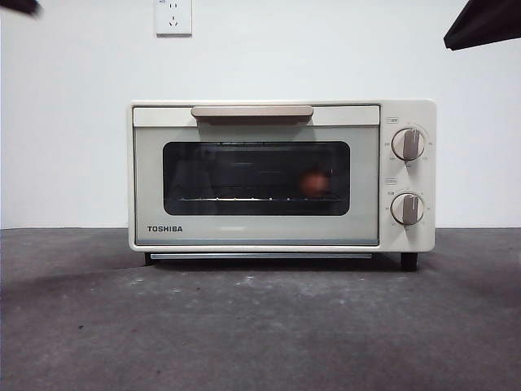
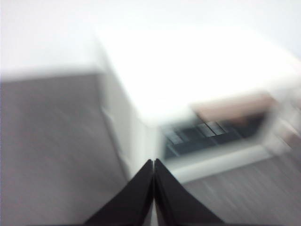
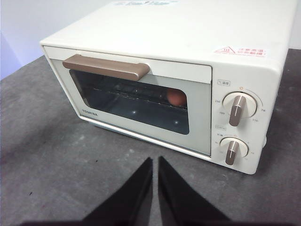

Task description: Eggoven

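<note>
The cream TOSHIBA toaster oven [image 1: 281, 175] stands on the dark table with its door closed. The reddish-brown egg [image 1: 314, 182] sits inside on the rack, seen through the dark glass window at its right side; it also shows in the right wrist view [image 3: 177, 97]. The tan handle [image 1: 251, 112] runs along the door's top. My right gripper [image 3: 154, 162] is shut and empty, above the table in front of the oven's knobs side. My left gripper [image 2: 154, 165] is shut and empty, near the oven's [image 2: 188, 84] left front corner; that view is blurred.
Two grey knobs [image 1: 407, 144] [image 1: 406, 208] sit on the oven's right panel. A white wall socket [image 1: 172, 16] is on the wall behind. Black arm tips show at the top corners of the front view [image 1: 482, 23]. The grey table [image 1: 260, 326] spreads before the oven.
</note>
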`<act>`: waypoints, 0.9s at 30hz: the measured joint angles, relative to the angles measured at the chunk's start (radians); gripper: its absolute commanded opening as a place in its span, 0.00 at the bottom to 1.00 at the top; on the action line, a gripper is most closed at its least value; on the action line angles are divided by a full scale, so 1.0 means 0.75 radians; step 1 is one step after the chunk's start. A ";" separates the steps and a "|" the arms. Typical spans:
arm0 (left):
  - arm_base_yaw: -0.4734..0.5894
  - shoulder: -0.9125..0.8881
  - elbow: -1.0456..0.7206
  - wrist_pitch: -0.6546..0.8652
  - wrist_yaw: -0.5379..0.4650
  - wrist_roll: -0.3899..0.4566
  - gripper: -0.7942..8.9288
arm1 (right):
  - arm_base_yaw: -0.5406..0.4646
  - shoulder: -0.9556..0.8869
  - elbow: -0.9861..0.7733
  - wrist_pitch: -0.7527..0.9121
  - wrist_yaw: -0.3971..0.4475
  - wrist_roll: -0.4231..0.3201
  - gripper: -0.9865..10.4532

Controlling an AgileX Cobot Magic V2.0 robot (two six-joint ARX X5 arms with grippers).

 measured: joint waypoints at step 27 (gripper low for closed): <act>0.453 -0.827 -0.861 0.248 -0.202 0.113 0.09 | 0.000 0.000 0.000 -0.001 0.000 0.000 0.09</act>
